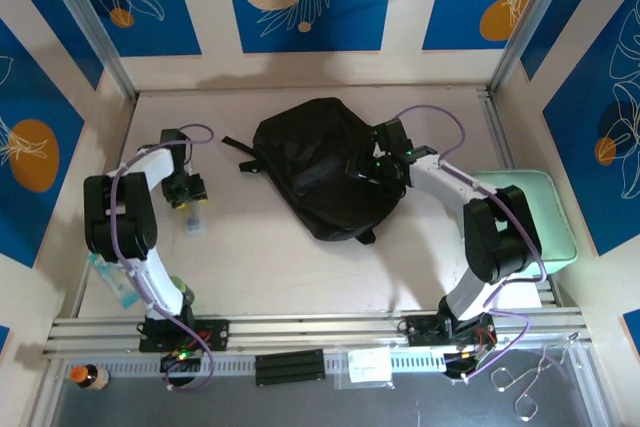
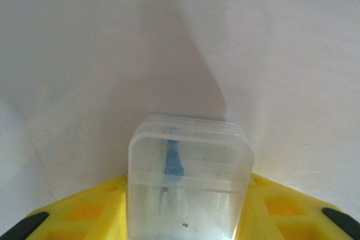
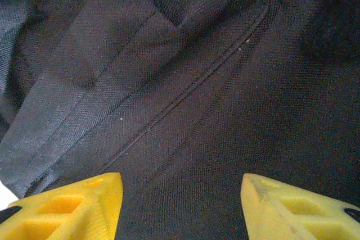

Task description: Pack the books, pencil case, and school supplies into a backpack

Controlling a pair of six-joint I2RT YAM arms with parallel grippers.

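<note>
Tough going on detail from above: the right arm (image 1: 495, 232) covers much of the mint green box (image 1: 550, 209) at the right side of the surface (image 1: 280, 267). The left arm (image 1: 125, 212) hides part of a pale teal item (image 1: 108, 282) near its base that I cannot identify. On the left wrist camera the clear plastic box (image 2: 188, 184) is cut off by the bottom edge of the frame, and 1 blue thing (image 2: 173, 161) inside it is too blurred through the lid to name. The backpack (image 1: 315, 162) lies flat mid-surface, toward the far side. It is black, soft and crumpled, with 1 strap (image 1: 238, 144) trailing out to its left. Up close on the right wrist camera it is dark woven fabric with folds and a curved double seam; whether its opening is zipped I cannot tell. Now the fingers: the left fingers (image 2: 84, 212), yellow, sit 1 on each side of the clear plastic box, up against its side walls and closed in on it. The box rests on the pale surface, well left of the backpack. The right fingers (image 3: 73, 206) stand apart over the backpack's right half, with black fabric between the 2 tips; whether they touch the cloth I cannot tell.
</note>
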